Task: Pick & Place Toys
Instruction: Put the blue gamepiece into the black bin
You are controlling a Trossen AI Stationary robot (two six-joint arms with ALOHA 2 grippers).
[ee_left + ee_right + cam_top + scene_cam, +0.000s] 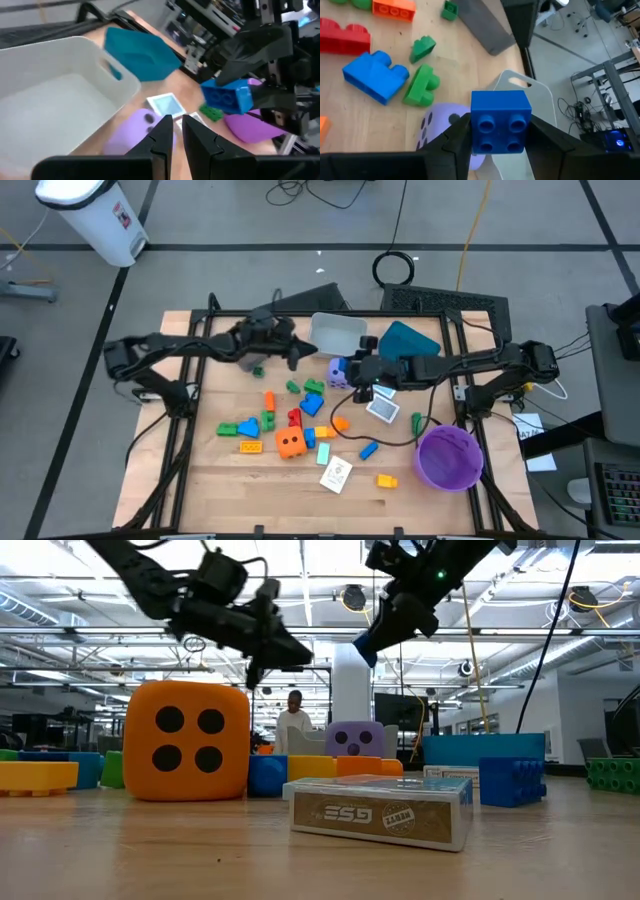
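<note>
My right gripper (352, 370) is shut on a blue four-stud block (499, 120), held above the purple die (338, 372) next to the grey bin (338, 332). The block also shows in the left wrist view (227, 96) and the low view (366, 648). My left gripper (297, 352) hangs shut and empty above the table just left of the grey bin; its fingers (165, 135) point toward the purple die (131, 131). Several small blocks, an orange die (291, 443) and white-blue cards (383, 409) lie on the table. My right gripper pinches the blue block by two opposite side faces (476, 125) between its two fingers. The studded face is turned toward the wrist camera. The block is lifted clear of the table, above the purple die (437, 125) and the grey bin's near rim (520, 82).
A teal bin (408, 340) stands right of the grey bin, and a purple round bowl (448, 457) stands at the near right. A cable (400, 438) runs across the table's right part. A boxed card deck (380, 810) lies near the table's near edge.
</note>
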